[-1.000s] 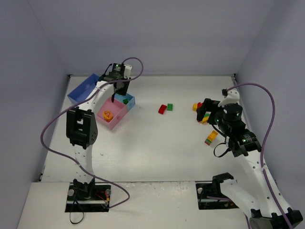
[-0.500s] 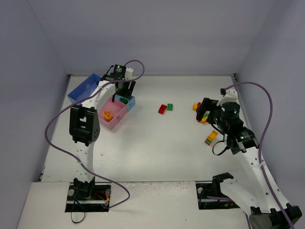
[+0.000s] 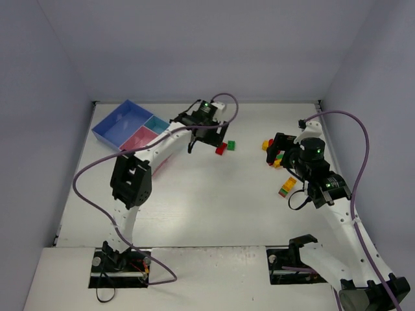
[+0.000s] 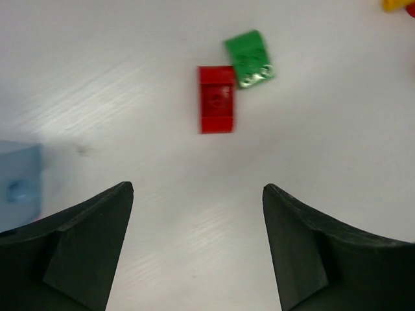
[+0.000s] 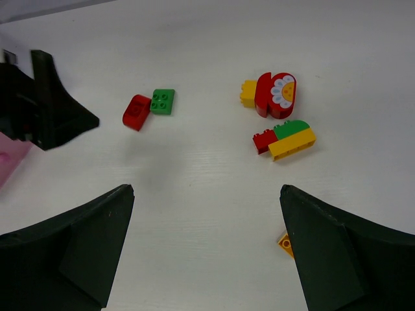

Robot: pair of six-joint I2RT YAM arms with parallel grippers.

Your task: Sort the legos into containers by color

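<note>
Hovering with jaws spread, left gripper (image 4: 198,194) hangs just short of the red brick (image 4: 216,99) at centre; green brick (image 4: 249,59) touches its right edge, so a wide close could drag both. Right gripper (image 5: 206,194) gapes too.

My left gripper (image 4: 198,189) gapes over bare table (image 4: 337,149). Ahead, the red brick (image 4: 216,98) touches the green brick (image 4: 248,58); its other sides stand free.
</note>
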